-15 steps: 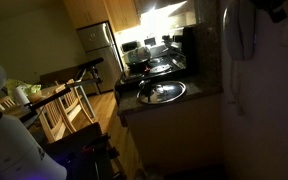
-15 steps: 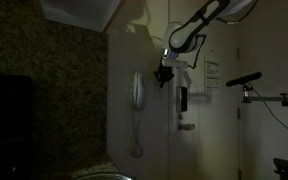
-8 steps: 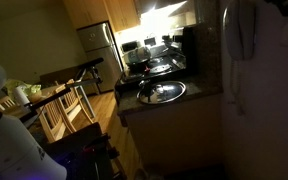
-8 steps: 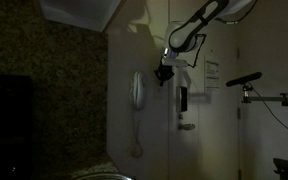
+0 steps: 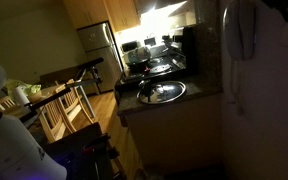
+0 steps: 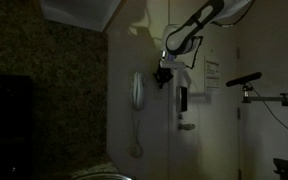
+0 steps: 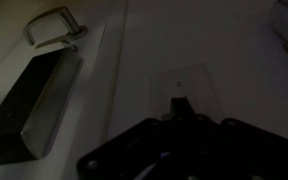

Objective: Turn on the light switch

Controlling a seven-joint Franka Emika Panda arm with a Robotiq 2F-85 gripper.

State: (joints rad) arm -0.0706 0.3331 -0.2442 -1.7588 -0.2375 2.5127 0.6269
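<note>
The room is dark. In the wrist view the light switch is a small pale rectangular plate on the wall, straight ahead of my gripper. The fingers look closed together into one dark tip. That tip lies over the plate's lower middle; I cannot tell whether it touches. In an exterior view the gripper is held against the wall, just to the side of the white wall phone; the switch shows faintly just below it there. In an exterior view the arm's dark end shows, beside the phone.
A dark box with a metal loop is fixed to the door beside the switch; it also shows in an exterior view. A counter with a round lid, a fridge and chairs stand behind.
The gripper has edged very slightly toward the wall. Nothing else has moved and the room stays dark.
</note>
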